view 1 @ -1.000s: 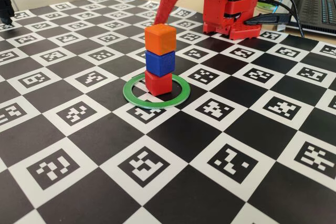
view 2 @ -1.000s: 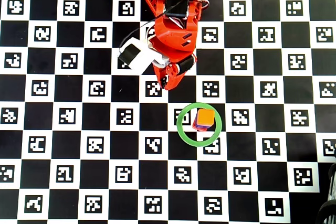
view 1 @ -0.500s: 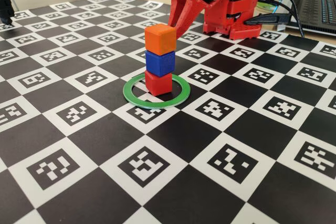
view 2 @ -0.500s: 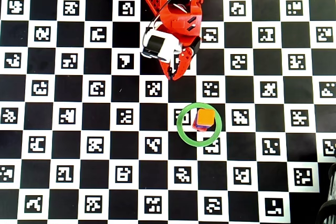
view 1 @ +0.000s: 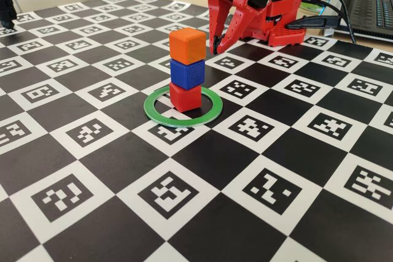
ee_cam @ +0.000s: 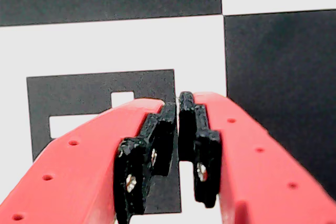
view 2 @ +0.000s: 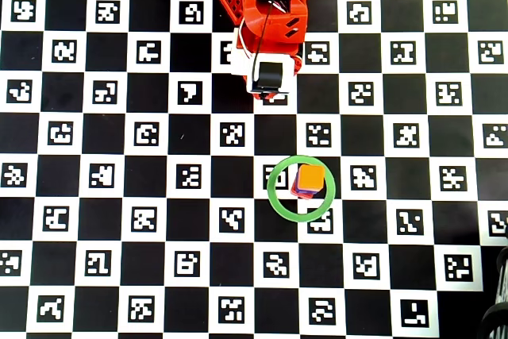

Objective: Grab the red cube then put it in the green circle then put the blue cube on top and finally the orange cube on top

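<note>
Red end effector [ee_cam: 179, 109] is empty, its two black-padded fingers pressed together tip to tip, as the wrist view shows at close range over a black-and-white marker square. That view shows none of the cubes. In the fixed view the end effector [view 1: 214, 48] points downward just above the desk [view 1: 202, 213] (a checkerboard of printed markers), close in front of the arm's red base [view 1: 270, 10]. The overhead view hides the fingertips under the arm's wrist.

The fixed view shows the full stack: the red cube [view 1: 185, 97] sits on the desk inside the green circle [view 1: 161, 115], the blue cube [view 1: 187, 73] rests on it, and the orange cube [view 1: 187, 45] tops the column, each turned slightly against the one below. The overhead view shows only the orange cube [view 2: 310, 177], with slivers of colour at its edge, standing right of centre within the green circle [view 2: 279, 200].

Stack and end effector are apart: in the fixed view the end effector hangs behind and to the right of the stack, its tips level with the orange cube. A laptop [view 1: 371, 7] lies at the far right edge.
</note>
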